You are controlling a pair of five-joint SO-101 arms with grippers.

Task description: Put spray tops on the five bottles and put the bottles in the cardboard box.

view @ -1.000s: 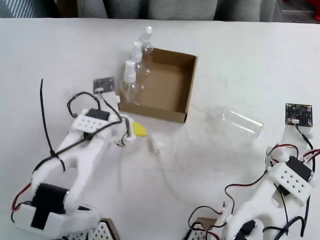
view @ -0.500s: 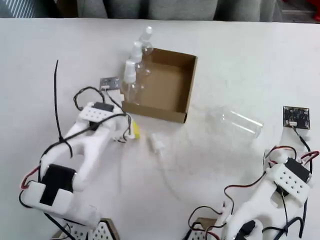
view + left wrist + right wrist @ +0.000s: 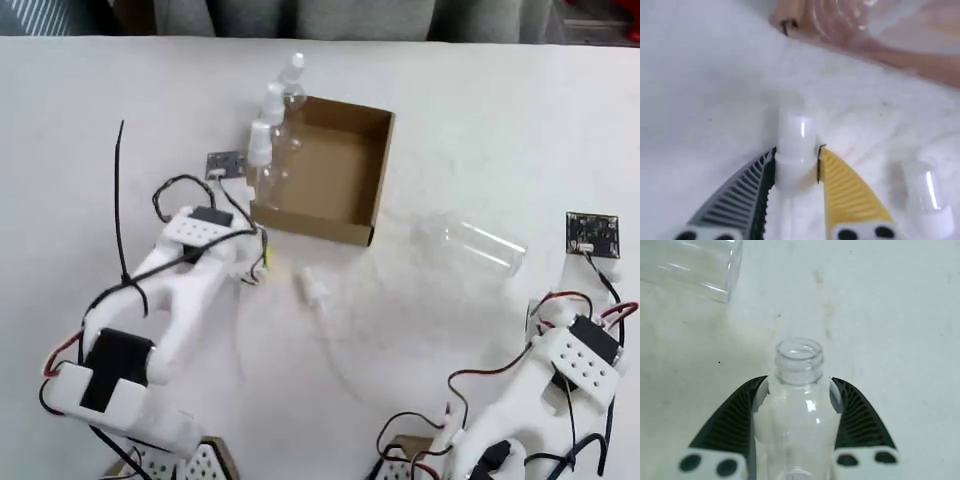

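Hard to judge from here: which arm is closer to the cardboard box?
Left. Its fingers sit right beside the box; the right arm's fingers, holding a bottle, are far across the table.

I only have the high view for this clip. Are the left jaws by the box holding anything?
Observer: Yes. In the left wrist view the left jaws are shut on a white spray top.
Operator: And the right jaws? I can't make them out under the arm.
Observer: The right jaws are shut on a clear bottle, gripping it around the shoulder.
Operator: Does that one have a top on?
Observer: No. Its mouth is open and points away from the wrist camera.
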